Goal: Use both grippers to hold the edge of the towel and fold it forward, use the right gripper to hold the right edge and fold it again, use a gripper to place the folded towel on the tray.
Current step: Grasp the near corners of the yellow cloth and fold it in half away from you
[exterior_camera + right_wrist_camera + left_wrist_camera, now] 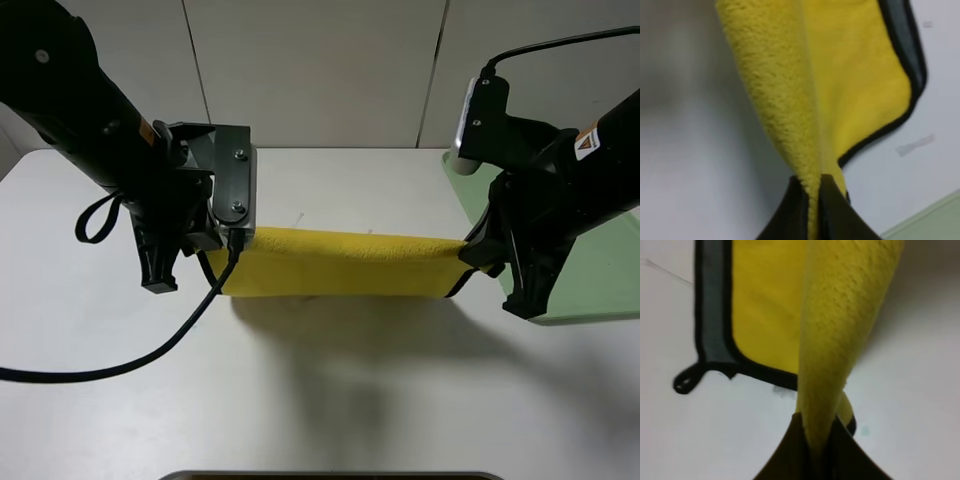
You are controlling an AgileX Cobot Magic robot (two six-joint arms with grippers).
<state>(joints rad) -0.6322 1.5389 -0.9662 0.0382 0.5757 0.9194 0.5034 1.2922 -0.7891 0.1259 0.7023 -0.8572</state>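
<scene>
Bench [330, 400] nearest me carried the shadow of the lift. Over it I had the left pincer [816, 442] and right pincer [812, 192] each clenched on a corner of the towel [340, 265], raising that side, I judged, for the forward fold. The yellow cloth hung stretched between them, its far part and black edge [765, 371] lying on the bench. Farther right sat the tray [600, 290], towel not on it

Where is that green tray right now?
The tray lies at the right of the high view, partly behind the right arm, just beyond the right end of the lifted towel.
</scene>
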